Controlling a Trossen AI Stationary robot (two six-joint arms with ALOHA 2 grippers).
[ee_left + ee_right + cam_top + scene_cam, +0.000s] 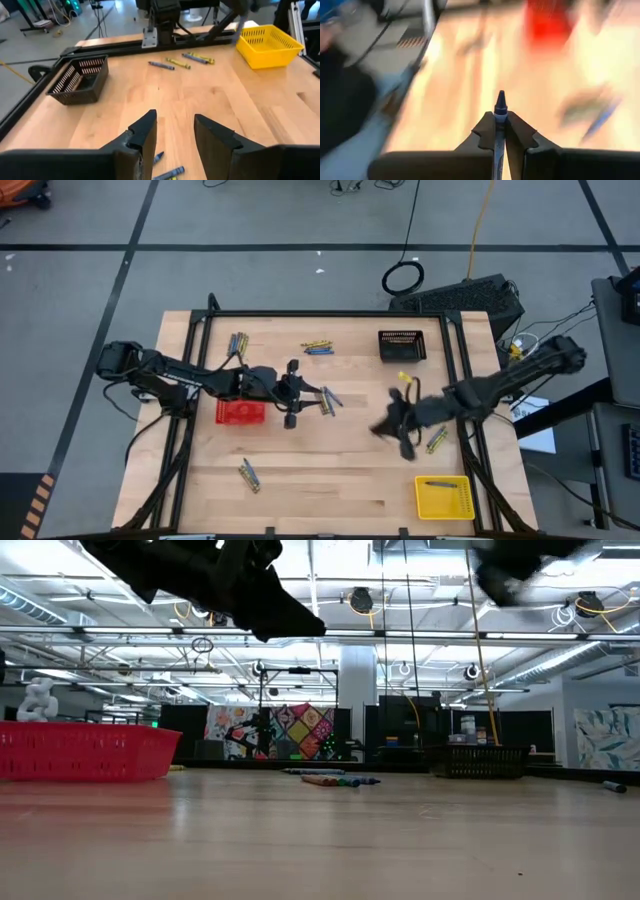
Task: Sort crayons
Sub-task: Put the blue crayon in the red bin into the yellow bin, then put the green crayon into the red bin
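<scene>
Your right tool [500, 131] is pinching a blue crayon [500, 107], raised above the table [330, 470] right of centre. Your left tool [175, 132] hangs spread over loose crayons [327, 401] near the red basket [240, 413]. One crayon lies in the yellow basket [444, 498]. Clusters remain far [318, 346], far left [238, 342], near left [248, 474] and right [436, 440]. Sorting looks barely begun.

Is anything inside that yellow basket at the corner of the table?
From above, the yellow basket holds one thin crayon lying near its far edge; the rest of the floor looks bare. In the left wrist view its mesh wall hides the inside.
</scene>
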